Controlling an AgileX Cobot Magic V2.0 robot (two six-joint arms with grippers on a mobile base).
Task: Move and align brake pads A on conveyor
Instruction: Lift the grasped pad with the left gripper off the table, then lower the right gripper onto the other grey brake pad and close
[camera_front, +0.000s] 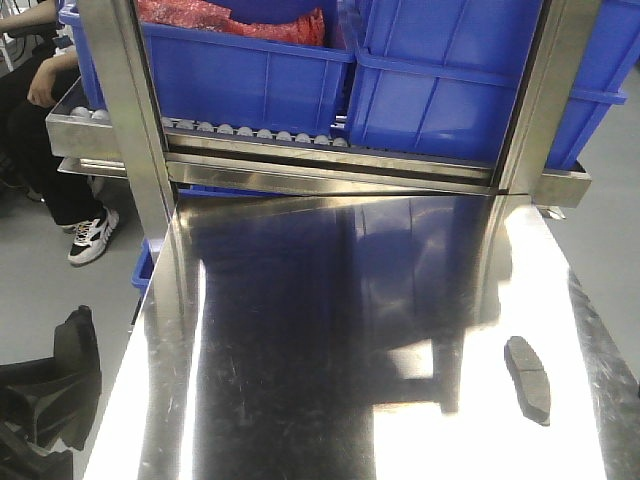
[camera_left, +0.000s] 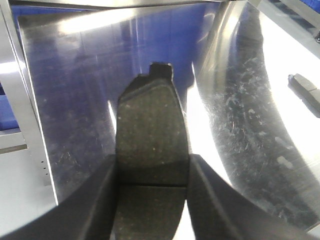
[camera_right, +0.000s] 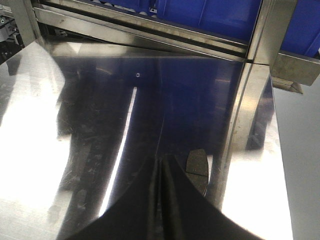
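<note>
Closest to your left wrist camera, the left gripper (camera_left: 152, 165) pinches the held brake pad (camera_left: 150, 135) by its long edges, one dark jaw on each side. The pad's grey-brown face is toward the lens, its thin cross groove sits between the jaws, and its notched end points to 12 o'clock over the steel table (camera_left: 80, 100). That pad is held well clear of the steel.

At 3 o'clock in the same view, the loose brake pad (camera_left: 306, 90) lies flat on the table, well apart from the held one. From the front camera you see it at 4 o'clock (camera_front: 527, 378), near the table's right edge, lengthwise toward the roller rack (camera_front: 330, 165) with its blue bins (camera_front: 450, 90).

Your right gripper (camera_right: 162, 162) has its jaws pressed together on nothing, with the loose pad (camera_right: 196, 167) just beside the tips at 5 o'clock.
</note>
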